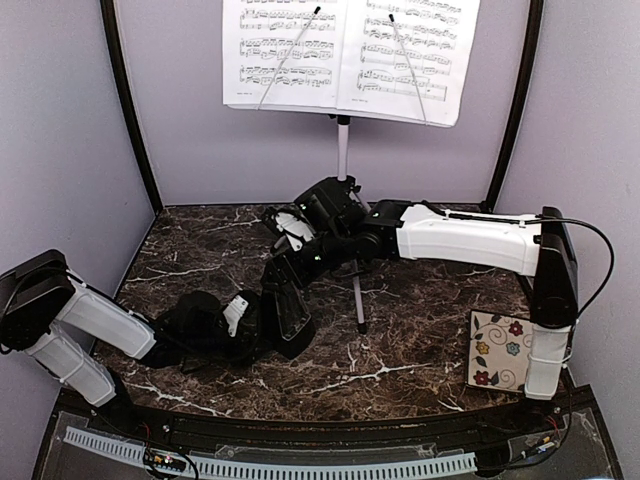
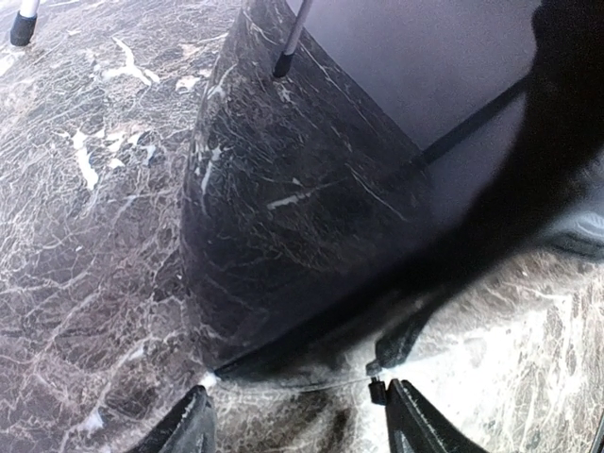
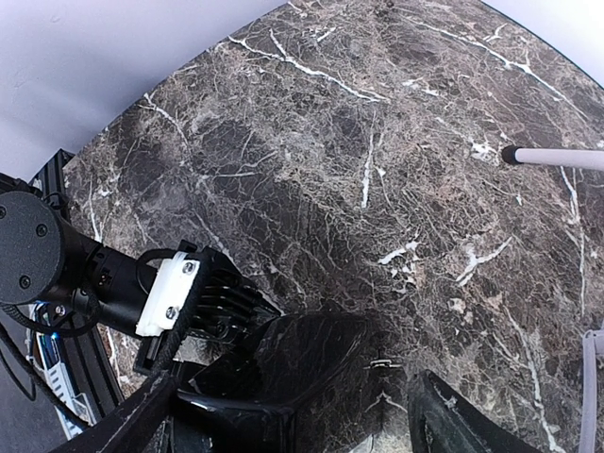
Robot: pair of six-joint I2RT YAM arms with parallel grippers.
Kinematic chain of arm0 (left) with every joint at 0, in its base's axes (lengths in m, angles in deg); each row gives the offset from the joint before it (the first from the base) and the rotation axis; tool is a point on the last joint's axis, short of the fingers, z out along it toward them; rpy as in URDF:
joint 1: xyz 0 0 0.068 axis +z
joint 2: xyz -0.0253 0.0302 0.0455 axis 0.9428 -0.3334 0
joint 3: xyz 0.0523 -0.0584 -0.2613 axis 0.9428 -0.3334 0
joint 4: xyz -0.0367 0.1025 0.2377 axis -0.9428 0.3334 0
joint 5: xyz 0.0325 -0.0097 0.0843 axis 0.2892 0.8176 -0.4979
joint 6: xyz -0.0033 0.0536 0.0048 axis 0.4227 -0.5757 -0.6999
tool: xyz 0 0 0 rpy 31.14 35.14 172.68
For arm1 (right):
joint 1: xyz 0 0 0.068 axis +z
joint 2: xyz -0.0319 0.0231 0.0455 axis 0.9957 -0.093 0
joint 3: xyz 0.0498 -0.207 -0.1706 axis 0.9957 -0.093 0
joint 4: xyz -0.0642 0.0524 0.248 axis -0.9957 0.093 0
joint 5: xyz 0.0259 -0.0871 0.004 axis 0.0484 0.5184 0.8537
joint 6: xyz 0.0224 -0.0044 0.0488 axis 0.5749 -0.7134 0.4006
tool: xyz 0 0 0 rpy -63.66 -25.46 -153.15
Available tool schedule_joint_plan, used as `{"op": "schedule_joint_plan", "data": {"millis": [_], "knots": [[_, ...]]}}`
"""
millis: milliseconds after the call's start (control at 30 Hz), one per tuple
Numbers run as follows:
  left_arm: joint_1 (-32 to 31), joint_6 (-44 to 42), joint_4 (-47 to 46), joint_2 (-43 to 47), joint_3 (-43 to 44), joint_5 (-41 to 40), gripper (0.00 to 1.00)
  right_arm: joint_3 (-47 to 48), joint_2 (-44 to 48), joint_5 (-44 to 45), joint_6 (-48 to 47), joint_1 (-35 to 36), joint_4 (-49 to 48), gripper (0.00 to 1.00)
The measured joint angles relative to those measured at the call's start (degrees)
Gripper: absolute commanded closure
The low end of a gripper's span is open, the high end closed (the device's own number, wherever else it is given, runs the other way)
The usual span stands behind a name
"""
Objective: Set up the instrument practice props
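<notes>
While the music stand [image 1: 343,150] stands at the middle of the worktop's [image 1: 430,330] far edge, its silver pole rising from tripod legs spread on the marble, the two music sheets [image 1: 285,50] sit side by side on its desk, each crossed by a thin slanting wire. The metronome [image 1: 290,312] — a glossy black pyramid that mirrors the marble veins — is near the centre of the worktop, a little toward the left edge and in front of the stand's legs, with both arms reaching to it. The left fingers [image 2: 193,429] are partly open. In the left wrist view the metronome's broad face fills the space just ahead of them, its lower edge running between the two tips; whether either tip touches it cannot be told. The right fingers [image 3: 458,420] are wide apart, coming in from the far side, and the metronome lies between them in the right wrist view — contact there cannot be told either. A floral tile [image 1: 498,350] lies flat near the near right corner, just beside the right arm's upright link.
</notes>
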Motion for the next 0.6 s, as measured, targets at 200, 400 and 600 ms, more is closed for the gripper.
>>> {"op": "schedule_joint_plan", "data": {"millis": [200,400,600], "knots": [[0.0,0.0,-0.4,0.0,-0.2,0.0,0.42,0.0,0.0,-0.2,-0.3,0.0,0.0,0.19],[0.0,-1.2,-0.6,0.3,-0.8,0.5,0.43,0.0,0.0,-0.5,-0.8,0.0,-0.1,0.25],[0.0,-2.6,-0.8,0.5,-1.3,1.3,0.29,0.0,0.0,-0.8,-0.9,0.0,-0.3,0.27]]}}
